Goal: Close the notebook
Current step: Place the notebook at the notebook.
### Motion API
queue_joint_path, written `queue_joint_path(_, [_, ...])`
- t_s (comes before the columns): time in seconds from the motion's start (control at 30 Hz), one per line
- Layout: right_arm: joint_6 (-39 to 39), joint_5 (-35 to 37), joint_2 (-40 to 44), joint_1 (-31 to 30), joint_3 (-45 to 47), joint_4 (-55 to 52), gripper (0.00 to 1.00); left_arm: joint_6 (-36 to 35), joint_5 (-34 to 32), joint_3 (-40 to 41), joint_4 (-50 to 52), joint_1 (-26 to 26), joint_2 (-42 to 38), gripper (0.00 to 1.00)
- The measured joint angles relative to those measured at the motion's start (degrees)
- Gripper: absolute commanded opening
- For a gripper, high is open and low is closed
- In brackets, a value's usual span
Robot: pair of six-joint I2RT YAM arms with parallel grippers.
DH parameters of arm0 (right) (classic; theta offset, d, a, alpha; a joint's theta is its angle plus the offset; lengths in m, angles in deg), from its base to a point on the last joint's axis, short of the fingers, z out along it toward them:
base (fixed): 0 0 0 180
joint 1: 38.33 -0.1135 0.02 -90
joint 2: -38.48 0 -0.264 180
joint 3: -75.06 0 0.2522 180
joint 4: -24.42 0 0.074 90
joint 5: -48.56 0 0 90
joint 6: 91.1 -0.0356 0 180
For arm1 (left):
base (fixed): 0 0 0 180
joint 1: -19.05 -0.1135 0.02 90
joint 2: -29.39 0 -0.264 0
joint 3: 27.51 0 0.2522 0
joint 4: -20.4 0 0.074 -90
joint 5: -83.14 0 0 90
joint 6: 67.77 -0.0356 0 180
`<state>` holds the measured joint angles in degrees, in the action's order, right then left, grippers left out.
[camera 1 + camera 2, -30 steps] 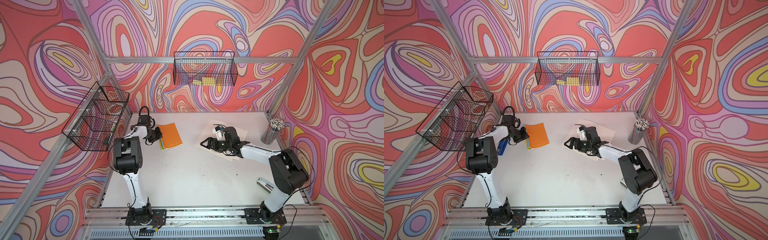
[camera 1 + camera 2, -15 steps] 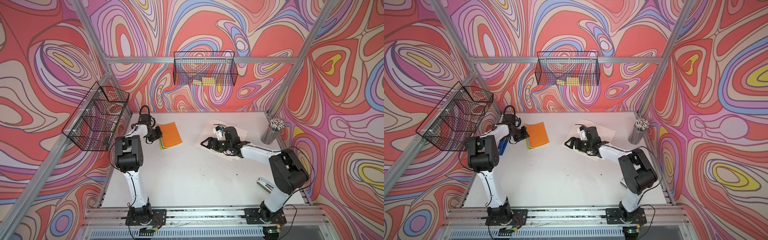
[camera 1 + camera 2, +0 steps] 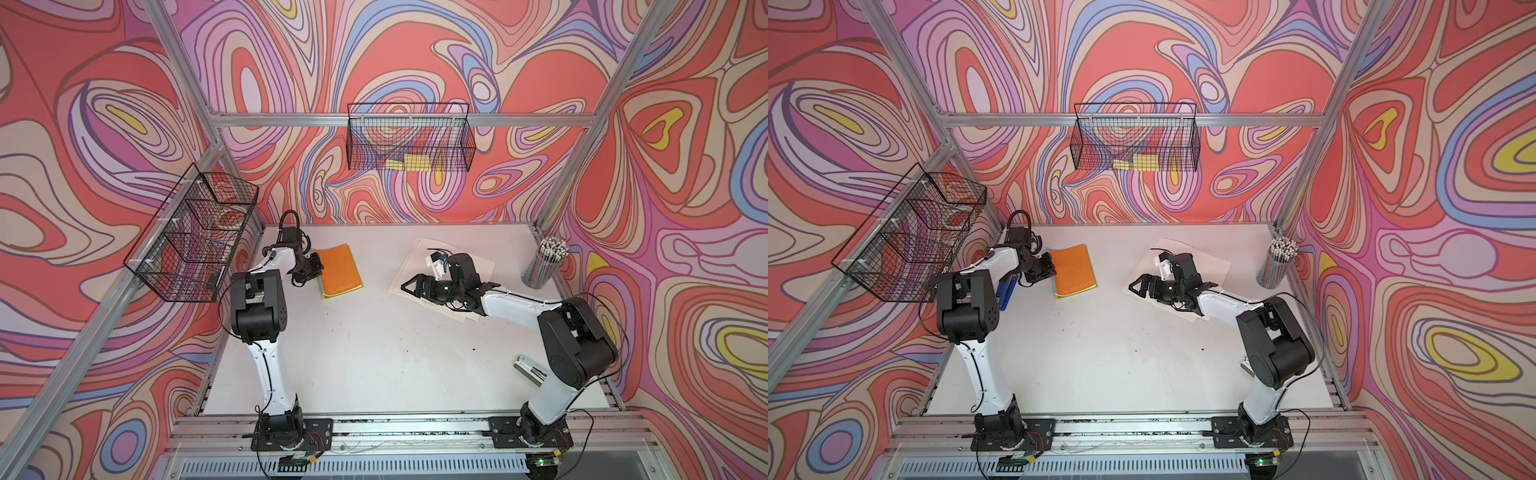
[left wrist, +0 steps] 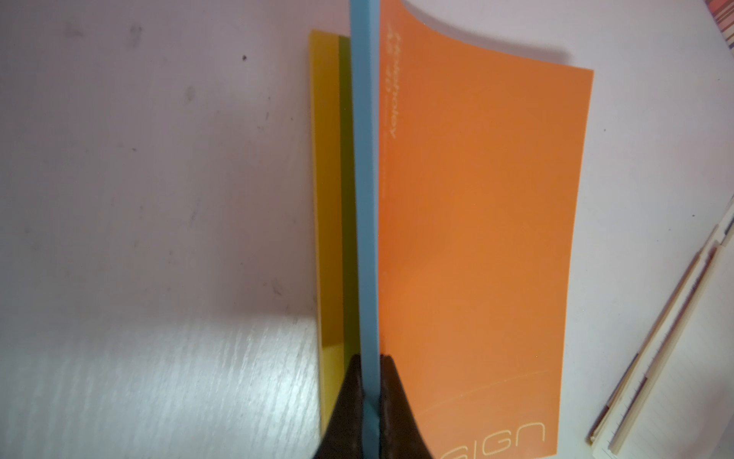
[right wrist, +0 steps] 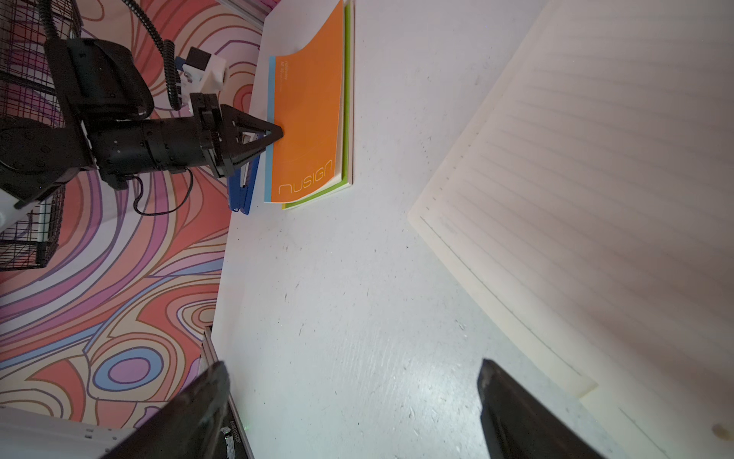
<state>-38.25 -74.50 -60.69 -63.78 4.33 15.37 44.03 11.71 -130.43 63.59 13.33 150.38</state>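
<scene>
The left fingers clamp the blue spine edge of the orange soft-cover notebook, lying far-left on the white surface (one cover corner curls up); the right fingers stand apart.

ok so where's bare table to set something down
Biggest bare patch: table centre and front, nearer than the orange notebook and open lined notebook; a narrower strip runs between them. Crowded: back left around the left gripper, right edge by the pencil cup and stapler.
</scene>
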Motion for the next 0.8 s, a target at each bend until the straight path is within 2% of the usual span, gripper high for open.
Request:
queue_joint_path(0.07, [0.0,0.0,0.0,0.0,0.11,0.02,0.98,-0.04,-0.09,0.0,0.0,0.0,0.0,0.18])
queue_joint_path(0.17, [0.0,-0.02,0.0,0.0,0.37,0.04,0.98,-0.2,-0.9,0.0,0.26,-0.02,0.2,0.23])
queue_joint_path(0.23, [-0.02,-0.04,0.0,0.02,0.39,0.07,0.98,-0.37,-1.49,0.0,0.48,-0.04,0.44,0.3])
queue_joint_path(0.8, [-0.04,-0.83,0.0,0.04,0.9,0.87,0.98,-0.61,-2.29,0.46,1.51,0.02,0.87,0.32])
